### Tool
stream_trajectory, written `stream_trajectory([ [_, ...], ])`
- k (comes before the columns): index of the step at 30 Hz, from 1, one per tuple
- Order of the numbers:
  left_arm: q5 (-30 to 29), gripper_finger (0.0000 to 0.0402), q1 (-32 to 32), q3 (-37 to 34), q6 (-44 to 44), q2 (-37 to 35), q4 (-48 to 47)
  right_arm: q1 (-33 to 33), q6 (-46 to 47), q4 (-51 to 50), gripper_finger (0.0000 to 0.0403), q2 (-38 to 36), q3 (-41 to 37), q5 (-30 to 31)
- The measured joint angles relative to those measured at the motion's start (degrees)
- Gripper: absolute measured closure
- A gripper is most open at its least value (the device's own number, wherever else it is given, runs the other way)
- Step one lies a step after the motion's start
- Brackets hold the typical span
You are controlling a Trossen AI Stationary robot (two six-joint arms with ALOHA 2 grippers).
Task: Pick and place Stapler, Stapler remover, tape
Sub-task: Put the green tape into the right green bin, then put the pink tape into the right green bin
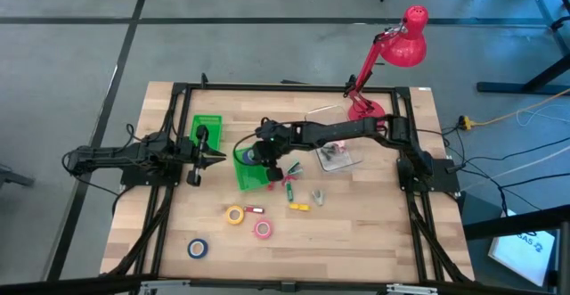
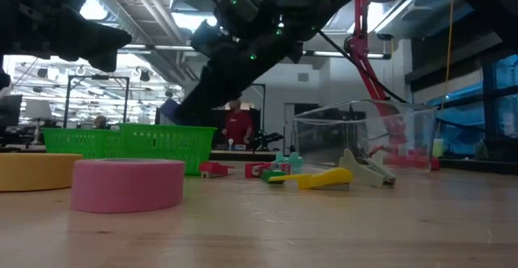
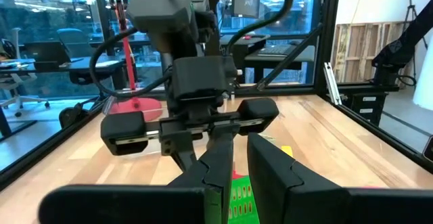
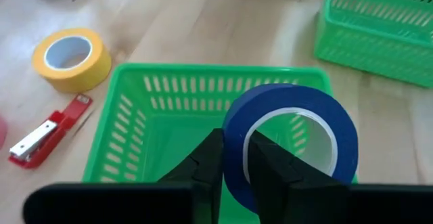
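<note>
My right gripper (image 4: 238, 166) reaches across the table and is shut on a blue tape roll (image 4: 291, 143) just above a green bin (image 4: 169, 116); in the high view the gripper (image 1: 265, 163) is over that bin (image 1: 245, 172). A yellow roll (image 1: 234, 214), a pink roll (image 1: 262, 229) and another blue roll (image 1: 198, 248) lie flat on the table near the front. A small red stapler (image 4: 44, 137) lies beside the yellow roll (image 4: 71, 58). My left gripper (image 1: 218, 157) waits at the table's left, level, with its fingers (image 3: 223, 176) shut on nothing. My right gripper pinches the blue roll's wall (image 4: 237, 153) between its two fingers, one outside the ring and one in its hole. The fingers slant down from the table's right. The roll is held at a slant, lifted clear, above the open green bin.
A second green bin (image 1: 207, 127) stands partly beneath my left gripper. A clear container (image 1: 338, 157) and a red desk lamp (image 1: 403, 41) are at the back right. Small yellow, red and grey pieces (image 1: 298, 207) lie near the middle. People show in the room beyond (image 2: 236, 126).
</note>
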Motion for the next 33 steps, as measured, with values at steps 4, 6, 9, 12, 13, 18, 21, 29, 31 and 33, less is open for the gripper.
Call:
stream_trajectory([
  [4, 0.0, 0.0359, 0.0, 0.0, 0.0, 0.0, 0.0, 0.0, 0.2, 2.1, 0.0337, 0.0, 0.0, 0.0],
  [6, 0.0, 0.0359, 0.0, 0.0, 0.0, 0.0, 0.0, 0.0, 0.2, 2.1, 0.0336, 0.0, 0.0, 0.0],
  [9, 0.0, 0.0359, 0.0, 0.0, 0.0, 0.0, 0.0, 0.0, 0.0, 2.1, 0.0335, 0.0, 0.0, 0.1],
  [12, 0.0, 0.0359, 0.0, 0.0, 0.0, 0.0, 0.0, 0.1, 0.0, 2.1, 0.0334, 0.0, 0.0, 0.1],
  [13, 0.0, 0.0359, 0.0, 0.0, 0.0, 0.0, 0.0, 0.2, 0.0, 2.1, 0.0334, 0.0, 0.0, 0.1],
  [18, 0.0, 0.0359, 0.0, 0.0, 0.0, 0.0, 0.0, 0.6, 0.0, 3.2, 0.0330, 0.0, 0.0, 0.2],
  [21, 0.0, 0.0359, 0.0, 0.0, 0.0, 0.0, 0.0, 1.0, 0.1, 4.1, 0.0309, 0.0, 0.0, 1.4],
  [29, 0.0, 0.0359, 0.0, 0.0, 0.0, 0.0, 0.0, 2.1, 0.2, 3.4, 0.0228, 0.0, 2.3, 4.6],
  [31, 0.0, 0.0359, 0.0, 0.0, 0.0, 0.0, 0.0, 2.3, 0.2, 2.5, 0.0220, 0.0, 3.7, 4.7],
  [33, 0.0, 0.0359, 0.0, 0.0, 0.0, 0.0, 0.0, 2.6, 0.3, 0.9, 0.0218, -0.1, 5.2, 4.7],
])
